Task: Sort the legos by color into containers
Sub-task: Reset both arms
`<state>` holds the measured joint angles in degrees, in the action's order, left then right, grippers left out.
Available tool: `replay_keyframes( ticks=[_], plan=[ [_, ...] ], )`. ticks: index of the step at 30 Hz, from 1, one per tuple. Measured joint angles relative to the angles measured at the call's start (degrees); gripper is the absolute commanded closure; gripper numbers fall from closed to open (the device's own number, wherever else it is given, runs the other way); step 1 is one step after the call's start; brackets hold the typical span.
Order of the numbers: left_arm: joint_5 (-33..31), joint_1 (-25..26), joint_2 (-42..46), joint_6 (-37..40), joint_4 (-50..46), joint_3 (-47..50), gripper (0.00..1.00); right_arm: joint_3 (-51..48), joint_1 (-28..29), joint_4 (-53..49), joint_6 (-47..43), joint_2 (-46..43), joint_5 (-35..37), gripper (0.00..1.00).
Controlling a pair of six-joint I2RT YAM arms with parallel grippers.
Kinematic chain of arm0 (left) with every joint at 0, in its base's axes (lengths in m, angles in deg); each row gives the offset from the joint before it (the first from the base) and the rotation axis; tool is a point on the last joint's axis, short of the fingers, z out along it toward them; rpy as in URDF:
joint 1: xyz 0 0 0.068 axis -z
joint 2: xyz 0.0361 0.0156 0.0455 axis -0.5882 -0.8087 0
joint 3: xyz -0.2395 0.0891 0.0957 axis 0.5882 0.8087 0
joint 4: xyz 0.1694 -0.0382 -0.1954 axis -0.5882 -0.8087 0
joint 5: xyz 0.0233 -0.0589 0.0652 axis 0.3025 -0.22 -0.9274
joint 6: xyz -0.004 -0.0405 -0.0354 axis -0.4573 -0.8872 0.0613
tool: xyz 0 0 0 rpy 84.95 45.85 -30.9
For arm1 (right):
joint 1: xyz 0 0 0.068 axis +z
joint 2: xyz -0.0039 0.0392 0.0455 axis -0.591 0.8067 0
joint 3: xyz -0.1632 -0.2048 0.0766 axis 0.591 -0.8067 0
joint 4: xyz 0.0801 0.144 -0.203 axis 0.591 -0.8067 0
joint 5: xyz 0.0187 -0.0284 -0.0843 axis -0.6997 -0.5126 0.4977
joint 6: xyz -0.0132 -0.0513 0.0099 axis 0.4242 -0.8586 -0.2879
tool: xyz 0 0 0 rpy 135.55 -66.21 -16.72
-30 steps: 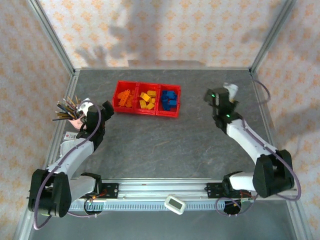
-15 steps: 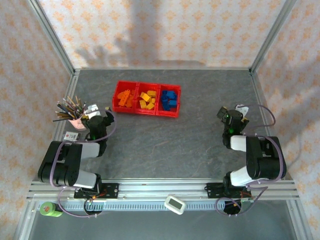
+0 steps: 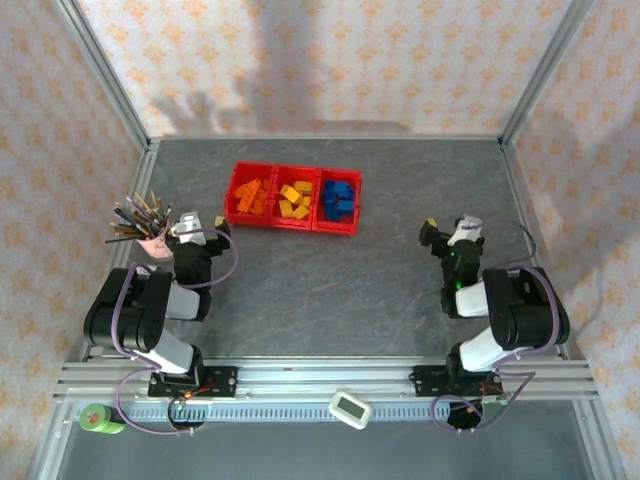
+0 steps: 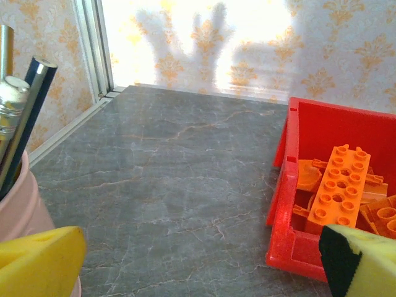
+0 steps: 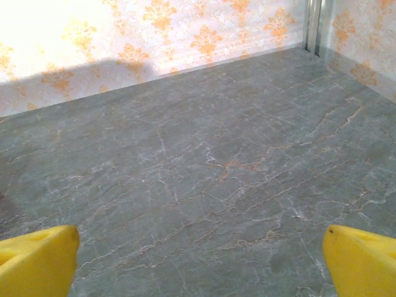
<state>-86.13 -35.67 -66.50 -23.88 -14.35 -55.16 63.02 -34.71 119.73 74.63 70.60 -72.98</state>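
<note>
The containers (image 3: 290, 226) are three joined red bins at the back centre of the table. The legos lie inside them: orange ones (image 3: 252, 197) in the left bin, yellow ones (image 3: 294, 200) in the middle, blue ones (image 3: 339, 198) in the right. My left gripper (image 3: 203, 228) sits folded back, left of the bins and beside the pencil cup, open with nothing between its fingers. In the left wrist view, the left gripper (image 4: 198, 266) faces bare table, with the red bin wall (image 4: 281, 185) and orange legos (image 4: 337, 185) to its right. My right gripper (image 3: 450, 231) is open over bare table, and its wrist view shows it (image 5: 198, 263) holding nothing.
A pink cup of pencils (image 3: 140, 228) stands just left of the left gripper and close against it (image 4: 15, 207). A small label (image 3: 142, 270) lies on the table near the cup. A green tape roll (image 3: 95, 417) and a white device (image 3: 351, 408) sit by the front rail.
Both arms have folded back toward their bases. The right gripper has drawn in toward the near edge; the left gripper stays beside the cup. Both stay open, and the legos have not moved.
</note>
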Motion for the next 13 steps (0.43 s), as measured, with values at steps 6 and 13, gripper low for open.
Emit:
replay_keyframes(
  ticks=[6,13],
  plan=[
    [0.48,0.0,0.0,0.0,0.39,0.0,0.0,0.0,0.11,0.15,-0.22,0.0,0.02,0.0],
    [0.52,0.0,0.0,0.0,0.46,0.0,0.0,0.46,0.11,0.15,-0.42,0.02,0.0,0.0]
  ],
)
